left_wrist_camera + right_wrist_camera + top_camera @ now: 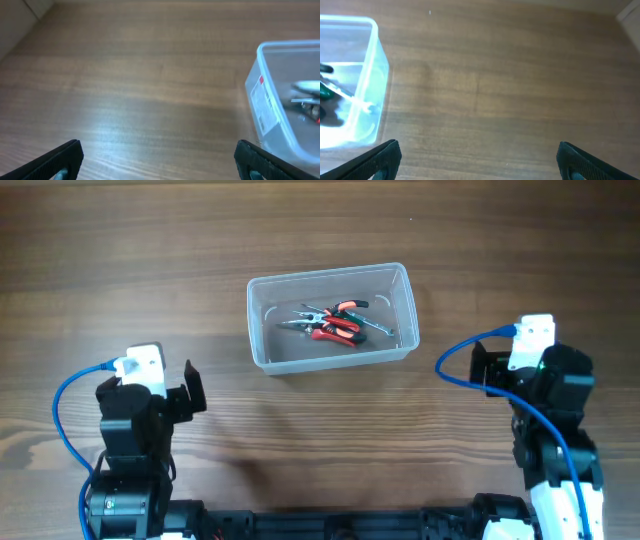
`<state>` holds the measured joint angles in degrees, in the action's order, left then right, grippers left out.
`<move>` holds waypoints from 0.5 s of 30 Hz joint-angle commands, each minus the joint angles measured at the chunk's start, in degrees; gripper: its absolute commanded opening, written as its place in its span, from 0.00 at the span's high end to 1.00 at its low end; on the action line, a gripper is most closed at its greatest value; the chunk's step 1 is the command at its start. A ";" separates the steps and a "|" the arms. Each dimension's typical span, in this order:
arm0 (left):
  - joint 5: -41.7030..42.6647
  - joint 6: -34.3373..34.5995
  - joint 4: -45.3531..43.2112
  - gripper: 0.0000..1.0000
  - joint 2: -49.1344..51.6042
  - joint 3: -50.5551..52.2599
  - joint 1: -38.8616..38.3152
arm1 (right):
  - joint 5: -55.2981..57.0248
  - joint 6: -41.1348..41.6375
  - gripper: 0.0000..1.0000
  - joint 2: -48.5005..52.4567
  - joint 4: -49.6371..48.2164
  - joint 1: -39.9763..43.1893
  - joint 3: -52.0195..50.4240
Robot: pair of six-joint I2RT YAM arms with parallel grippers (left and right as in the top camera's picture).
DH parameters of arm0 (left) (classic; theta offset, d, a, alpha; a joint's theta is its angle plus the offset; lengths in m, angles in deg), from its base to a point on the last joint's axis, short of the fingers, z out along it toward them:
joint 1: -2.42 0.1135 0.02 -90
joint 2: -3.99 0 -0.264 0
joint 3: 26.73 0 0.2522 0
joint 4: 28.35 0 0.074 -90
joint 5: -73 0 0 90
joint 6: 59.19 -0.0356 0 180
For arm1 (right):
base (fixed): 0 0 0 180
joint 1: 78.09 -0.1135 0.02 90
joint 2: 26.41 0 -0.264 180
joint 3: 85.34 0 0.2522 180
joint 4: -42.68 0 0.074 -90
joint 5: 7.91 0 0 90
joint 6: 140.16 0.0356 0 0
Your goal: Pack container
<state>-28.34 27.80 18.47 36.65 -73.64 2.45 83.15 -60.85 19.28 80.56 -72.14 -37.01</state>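
Clear container holds pliers; left end effector, right end effector both wide

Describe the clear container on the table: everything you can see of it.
The container is a shallow rectangular tub of clear, colourless plastic with rounded corners and a raised rim. It is open, with no lid in view. It sits upright on the wooden table, roughly midway between the two arms. One short wall carries a white label with a red mark. Inside lie small hand tools with red and black handles. Nothing else touches it.
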 commanded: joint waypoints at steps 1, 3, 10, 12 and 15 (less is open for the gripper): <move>-0.52 -1.27 2.16 0.00 -0.26 0.24 -0.31 | -1.16 0.35 0.00 4.46 -0.04 0.00 0.00; -0.52 -1.27 2.62 0.00 -0.26 0.24 -0.31 | -1.14 0.33 0.00 5.53 -0.04 0.00 -0.04; -0.52 -1.27 2.60 0.00 -0.26 0.26 -0.31 | -1.14 0.35 0.00 -7.26 -0.04 0.00 -0.09; -0.52 -1.27 2.60 0.00 -0.26 0.26 -0.31 | -1.14 0.31 0.00 -14.27 -0.02 -0.04 -0.09; -0.52 -1.27 2.60 0.00 -0.26 0.26 -0.31 | -1.11 0.28 0.00 -23.67 -0.02 -0.17 -0.09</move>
<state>-28.34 27.58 21.25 36.65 -73.64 2.45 83.15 -60.85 2.69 80.61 -72.14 -37.27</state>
